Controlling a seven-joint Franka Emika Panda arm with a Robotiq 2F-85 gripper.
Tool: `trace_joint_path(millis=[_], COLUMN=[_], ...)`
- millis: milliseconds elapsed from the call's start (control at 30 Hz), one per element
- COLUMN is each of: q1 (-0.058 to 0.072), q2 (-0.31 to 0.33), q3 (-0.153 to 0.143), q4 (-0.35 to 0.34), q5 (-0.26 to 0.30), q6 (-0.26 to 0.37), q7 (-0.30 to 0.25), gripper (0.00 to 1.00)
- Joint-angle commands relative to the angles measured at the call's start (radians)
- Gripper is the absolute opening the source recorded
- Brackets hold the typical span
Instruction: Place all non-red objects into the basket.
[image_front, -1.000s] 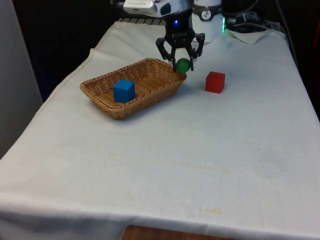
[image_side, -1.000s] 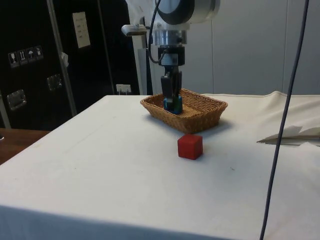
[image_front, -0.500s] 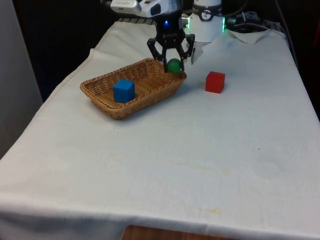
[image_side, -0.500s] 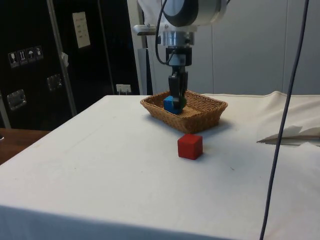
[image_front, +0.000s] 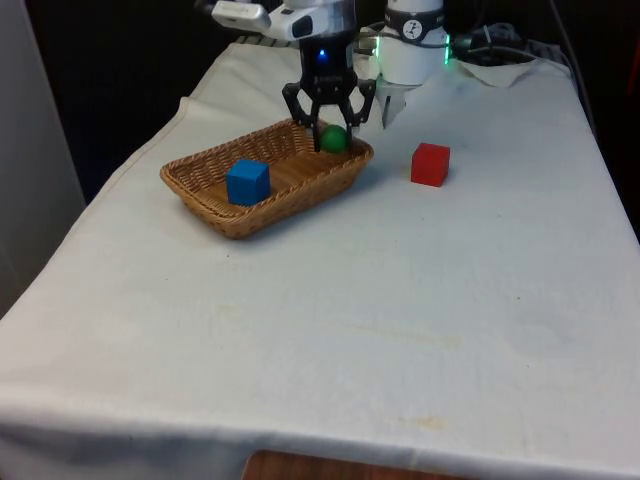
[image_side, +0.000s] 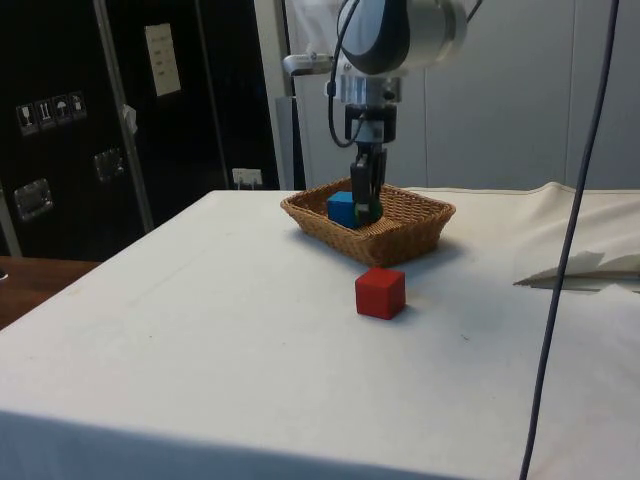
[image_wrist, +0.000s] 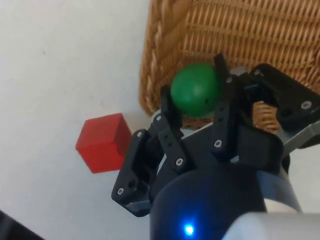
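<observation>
while jaws (image_front: 333, 138) grip ball (image_front: 333, 138), cube (image_front: 430, 164) nearby

Under our black two-finger gripper (image_front: 333, 139) the woven wicker basket (image_front: 205, 185) lies open-topped; only its raised rim and the blue cube (image_front: 247, 182) inside obstruct. The red cube (image_front: 430, 164) stands apart on open white cloth (image_front: 400, 320).
</observation>
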Motion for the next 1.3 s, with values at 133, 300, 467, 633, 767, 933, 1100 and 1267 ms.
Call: trace_joint_path(millis=[133,300,467,633,767,933,1100,1267], q1=[-0.012,-0.014,-0.015,-0.009,-0.017,-0.017,-0.017,-0.013], q2=[0.013,0.046,0.059,0.073,0.073,0.075,0.076,0.071], q3=[0.004,-0.017,-0.028,-0.044,-0.041,-0.043,-0.043,-0.050], q4=[0.005,0.023,0.030,0.033,0.038,0.039,0.040,0.043], q5=[0.036,0.049,0.051,0.034,0.049,0.048,0.048,0.037], q6=[0.015,0.017,0.016,0.016,0.010,0.008,0.008,0.001], q7=[-0.040,-0.071,-0.082,-0.071,-0.086,-0.086,-0.086,-0.078], gripper=[0.00,0.00,0.00,0.00,0.22,0.71,1.00,1.00])
